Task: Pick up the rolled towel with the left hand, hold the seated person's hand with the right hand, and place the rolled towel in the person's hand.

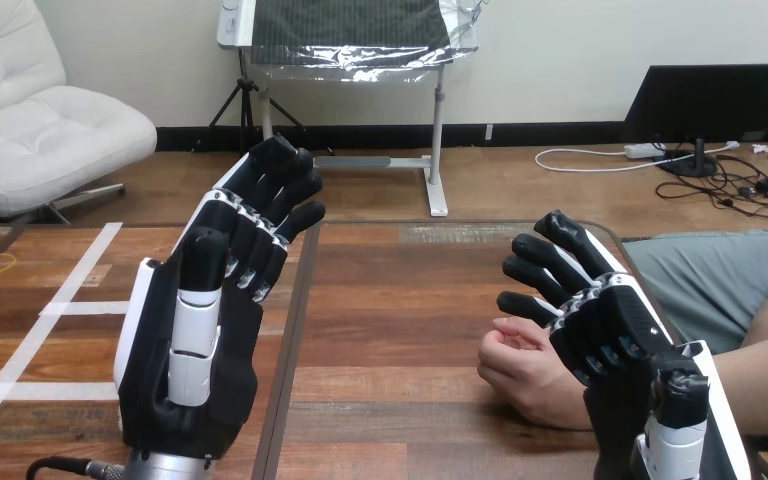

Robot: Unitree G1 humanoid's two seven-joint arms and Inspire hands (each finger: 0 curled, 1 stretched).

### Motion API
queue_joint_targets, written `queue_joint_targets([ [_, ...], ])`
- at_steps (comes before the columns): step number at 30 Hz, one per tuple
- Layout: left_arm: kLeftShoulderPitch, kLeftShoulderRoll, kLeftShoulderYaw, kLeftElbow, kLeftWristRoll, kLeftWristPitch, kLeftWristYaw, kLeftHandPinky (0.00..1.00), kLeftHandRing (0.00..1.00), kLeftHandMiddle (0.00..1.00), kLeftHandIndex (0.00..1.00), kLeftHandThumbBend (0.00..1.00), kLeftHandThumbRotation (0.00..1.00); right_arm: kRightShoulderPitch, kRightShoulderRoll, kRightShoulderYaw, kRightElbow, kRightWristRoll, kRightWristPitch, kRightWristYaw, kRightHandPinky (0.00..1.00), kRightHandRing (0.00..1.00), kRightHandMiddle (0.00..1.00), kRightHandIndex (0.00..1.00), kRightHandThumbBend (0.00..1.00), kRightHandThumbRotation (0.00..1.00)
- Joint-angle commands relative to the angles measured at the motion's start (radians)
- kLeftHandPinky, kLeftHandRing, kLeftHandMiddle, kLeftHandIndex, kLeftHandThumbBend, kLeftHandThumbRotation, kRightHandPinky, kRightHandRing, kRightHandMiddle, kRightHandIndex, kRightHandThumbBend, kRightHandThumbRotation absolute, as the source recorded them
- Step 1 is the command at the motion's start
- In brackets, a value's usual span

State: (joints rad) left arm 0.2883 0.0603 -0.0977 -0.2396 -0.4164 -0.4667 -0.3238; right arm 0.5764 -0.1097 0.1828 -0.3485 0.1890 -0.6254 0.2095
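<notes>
Black-and-white left robot hand and right robot hand — brown plank-grained table, white tape lines

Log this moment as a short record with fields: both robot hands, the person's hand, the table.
left hand: black-and-white robot hand, raised, fingers straight, holding nothing
right hand: open, fingers spread, beside the person's hand; contact unclear
person's hand: resting on the brown wooden table, fingers loosely curled
table marks: white tape strips at left
</notes>
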Motion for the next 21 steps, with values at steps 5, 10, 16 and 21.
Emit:
queue_joint_targets([
  [5, -0.005, -0.023, 0.009, -0.005, 0.015, -0.007, 0.004, 0.82, 0.85, 0.84, 0.82, 0.58, 0.79, -0.033, 0.011, -0.007, -0.038, 0.001, -0.001, -0.004, 0.78, 0.85, 0.86, 0.88, 0.76, 1.0],
  [10, -0.005, -0.027, 0.017, -0.008, 0.052, -0.005, 0.034, 0.81, 0.85, 0.84, 0.82, 0.65, 0.7, -0.037, 0.011, -0.01, -0.034, -0.005, -0.006, -0.004, 0.77, 0.85, 0.86, 0.88, 0.76, 1.0],
  [16, -0.012, -0.03, 0.025, -0.007, 0.121, -0.021, 0.076, 0.78, 0.84, 0.85, 0.82, 0.77, 0.54, -0.039, 0.008, -0.01, -0.032, -0.001, -0.005, -0.001, 0.77, 0.85, 0.86, 0.88, 0.76, 1.0],
  [21, -0.022, -0.031, 0.028, -0.009, 0.148, -0.024, 0.098, 0.74, 0.83, 0.85, 0.84, 0.91, 0.33, -0.039, 0.006, -0.012, -0.031, 0.002, -0.002, 0.001, 0.77, 0.85, 0.86, 0.88, 0.76, 1.0],
])
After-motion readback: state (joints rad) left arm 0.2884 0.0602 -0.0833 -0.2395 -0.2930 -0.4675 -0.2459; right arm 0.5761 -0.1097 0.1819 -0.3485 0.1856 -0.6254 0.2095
